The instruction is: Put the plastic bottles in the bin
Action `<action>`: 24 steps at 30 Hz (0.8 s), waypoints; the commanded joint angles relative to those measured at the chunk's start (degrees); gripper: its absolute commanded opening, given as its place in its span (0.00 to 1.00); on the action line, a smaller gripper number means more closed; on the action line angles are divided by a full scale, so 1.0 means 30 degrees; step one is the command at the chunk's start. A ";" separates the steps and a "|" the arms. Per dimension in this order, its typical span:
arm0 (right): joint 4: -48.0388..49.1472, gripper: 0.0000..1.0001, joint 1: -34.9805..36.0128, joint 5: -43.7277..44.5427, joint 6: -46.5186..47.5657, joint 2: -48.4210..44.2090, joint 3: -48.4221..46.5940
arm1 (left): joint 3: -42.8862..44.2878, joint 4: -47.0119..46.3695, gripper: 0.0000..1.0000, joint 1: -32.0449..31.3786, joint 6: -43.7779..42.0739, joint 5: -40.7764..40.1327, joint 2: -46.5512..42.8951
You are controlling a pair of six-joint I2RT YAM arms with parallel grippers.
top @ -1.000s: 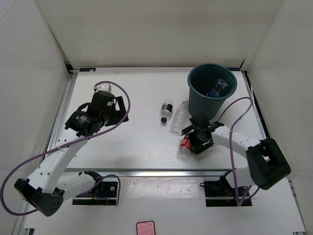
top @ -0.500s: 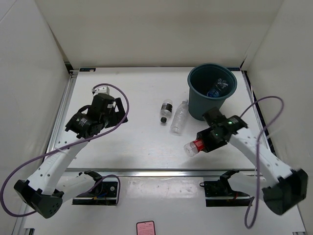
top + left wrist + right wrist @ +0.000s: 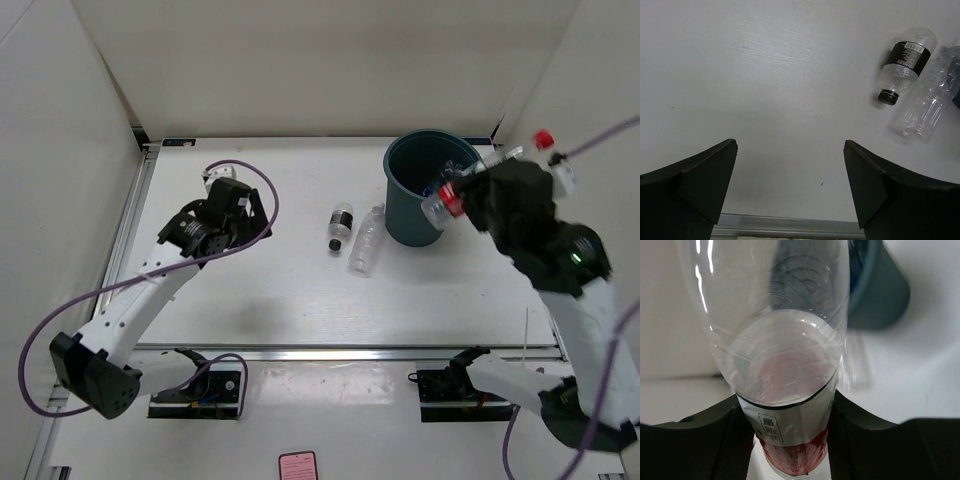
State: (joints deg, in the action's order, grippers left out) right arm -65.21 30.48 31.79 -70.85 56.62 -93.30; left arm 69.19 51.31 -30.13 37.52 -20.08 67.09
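Note:
My right gripper [image 3: 472, 196] is raised beside the right rim of the bin [image 3: 408, 214] and shut on the red-labelled bottle [image 3: 441, 205], whose clear base points left over the bin. In the right wrist view the fingers [image 3: 865, 440] clamp that bottle [image 3: 785, 365] at its label, with the bin [image 3: 880, 290] behind it. A blue-labelled bottle [image 3: 445, 172] lies inside the bin. The black-labelled bottle [image 3: 341, 224] and the unlabelled one [image 3: 366, 240] lie side by side on the table left of the bin. My left gripper [image 3: 789, 145] hangs open and empty over bare table, both bottles [image 3: 902, 62] [image 3: 922, 107] to its upper right.
White walls enclose the table on the left, back and right. A metal rail [image 3: 330, 352] runs along the near edge. Purple cables [image 3: 262, 200] loop from both arms.
The right gripper shut on the red-labelled bottle near the table's front and lifted it up and back to the bin's right rim. The left arm shifted slightly right, still open.

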 commanded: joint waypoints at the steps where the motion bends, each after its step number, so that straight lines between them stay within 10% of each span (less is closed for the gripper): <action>1: 0.8042 0.08 -0.0372 0.5656 0.9100 0.4029 0.0015 | 0.1572 -0.0929 0.99 -0.0093 -0.0990 0.0450 0.1418; 9: 1.0340 0.13 -0.4181 0.3410 1.1720 1.1766 -0.4494 | 0.4972 -0.2628 1.00 -0.0269 -0.2779 -0.0162 0.4587; 13: 0.8159 1.00 -0.4183 0.2941 1.0852 1.2124 -0.4499 | 0.6670 -0.3742 1.00 -0.0648 -0.4034 -0.0164 0.6752; 24: 0.7586 1.00 -0.4183 -0.0929 0.9492 0.7845 -0.2446 | 1.3435 -0.5209 1.00 -0.0213 -0.6176 0.7763 1.6067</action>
State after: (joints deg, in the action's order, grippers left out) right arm -42.89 17.98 32.03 -42.65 82.08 -101.84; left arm 105.06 36.71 -32.23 21.45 -7.79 111.55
